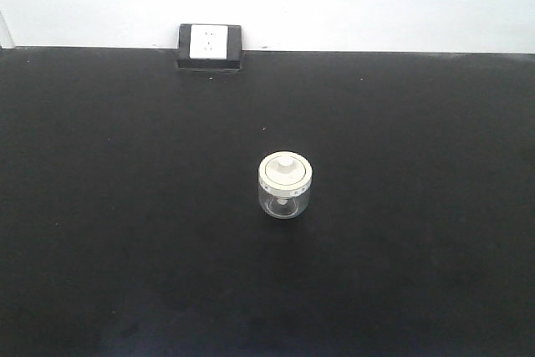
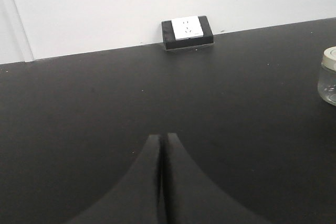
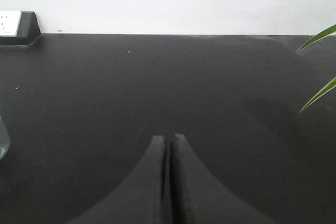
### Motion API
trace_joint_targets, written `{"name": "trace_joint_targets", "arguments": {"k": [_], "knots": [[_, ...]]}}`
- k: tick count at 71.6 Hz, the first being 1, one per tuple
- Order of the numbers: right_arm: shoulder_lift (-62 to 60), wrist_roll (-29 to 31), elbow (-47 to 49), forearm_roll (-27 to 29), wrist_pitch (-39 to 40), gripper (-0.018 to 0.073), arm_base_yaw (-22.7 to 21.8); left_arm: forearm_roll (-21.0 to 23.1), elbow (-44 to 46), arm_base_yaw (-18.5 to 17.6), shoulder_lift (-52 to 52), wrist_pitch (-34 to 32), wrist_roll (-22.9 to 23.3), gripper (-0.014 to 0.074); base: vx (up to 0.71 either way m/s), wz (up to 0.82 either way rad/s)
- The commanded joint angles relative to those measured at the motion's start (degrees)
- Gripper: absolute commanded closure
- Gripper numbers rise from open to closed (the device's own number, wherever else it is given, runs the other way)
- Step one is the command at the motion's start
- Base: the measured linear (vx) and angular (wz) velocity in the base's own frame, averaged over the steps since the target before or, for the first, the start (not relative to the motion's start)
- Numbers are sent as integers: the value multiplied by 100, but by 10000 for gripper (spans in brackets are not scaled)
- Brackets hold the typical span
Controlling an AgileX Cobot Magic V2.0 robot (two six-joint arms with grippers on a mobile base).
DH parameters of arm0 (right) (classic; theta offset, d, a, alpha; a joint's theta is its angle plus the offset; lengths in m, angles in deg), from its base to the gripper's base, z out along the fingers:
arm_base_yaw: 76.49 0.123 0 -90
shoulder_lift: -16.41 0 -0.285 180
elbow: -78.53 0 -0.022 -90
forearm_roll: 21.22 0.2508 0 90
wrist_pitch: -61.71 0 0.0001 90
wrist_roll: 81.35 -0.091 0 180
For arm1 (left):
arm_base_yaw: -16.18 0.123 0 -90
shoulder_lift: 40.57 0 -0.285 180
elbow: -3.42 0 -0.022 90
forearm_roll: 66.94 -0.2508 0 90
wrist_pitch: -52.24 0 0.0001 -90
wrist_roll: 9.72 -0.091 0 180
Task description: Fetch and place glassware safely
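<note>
Nearest each wrist camera sits a tool: the left tool (image 2: 163, 142) and right tool (image 3: 169, 142), both clenched on nothing. One black surface (image 1: 125, 206) carries one lidded glass jar (image 1: 286, 186), upright near its middle. One socket box (image 1: 209, 46) stands against the wall.

Both the left gripper (image 2: 162, 141) and right gripper (image 3: 169, 141) have matte black fingers that widen in smooth curves toward the base.
</note>
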Motion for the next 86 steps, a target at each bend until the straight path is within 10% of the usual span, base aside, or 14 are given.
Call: {"name": "trace_joint_targets", "arguments": {"k": [1, 33, 86], "knots": [[-387, 132, -380, 102, 956, 563, -52, 17, -177, -37, -69, -403, 9, 603, 0, 0], [-2360, 132, -1689, 82, 734, 563, -52, 17, -172, -37, -63, -403, 9, 603, 0, 0], [-2346, 126, -1689, 82, 734, 563, -46, 17, -172, -37, -69, -403, 9, 603, 0, 0]]}}
